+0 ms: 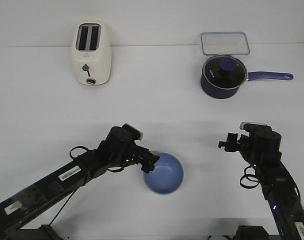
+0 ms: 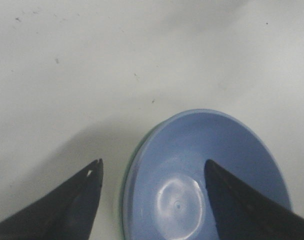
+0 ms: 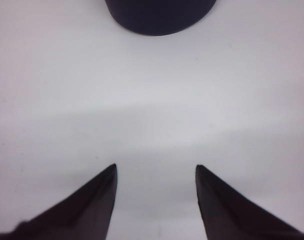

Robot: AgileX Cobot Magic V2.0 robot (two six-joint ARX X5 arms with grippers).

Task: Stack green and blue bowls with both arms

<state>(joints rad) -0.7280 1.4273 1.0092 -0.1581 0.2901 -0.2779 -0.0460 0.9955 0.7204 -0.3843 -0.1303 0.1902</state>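
The periwinkle blue bowl (image 1: 163,173) sits on the white table at front centre. In the left wrist view the blue bowl (image 2: 207,170) rests inside the pale green bowl (image 2: 124,205), of which only a thin rim sliver shows. My left gripper (image 1: 151,162) is open at the bowl's left rim. In its wrist view the left gripper (image 2: 153,162) has one finger outside the rim and one over the bowl's inside. I cannot tell whether they touch it. My right gripper (image 1: 224,144) is open and empty over bare table to the right of the bowls, as its wrist view (image 3: 156,166) shows.
A cream toaster (image 1: 92,54) stands at the back left. A dark navy saucepan (image 1: 222,75) with a glass lid and long handle stands at the back right, its base also in the right wrist view (image 3: 159,15). A clear lidded container (image 1: 225,43) lies behind it.
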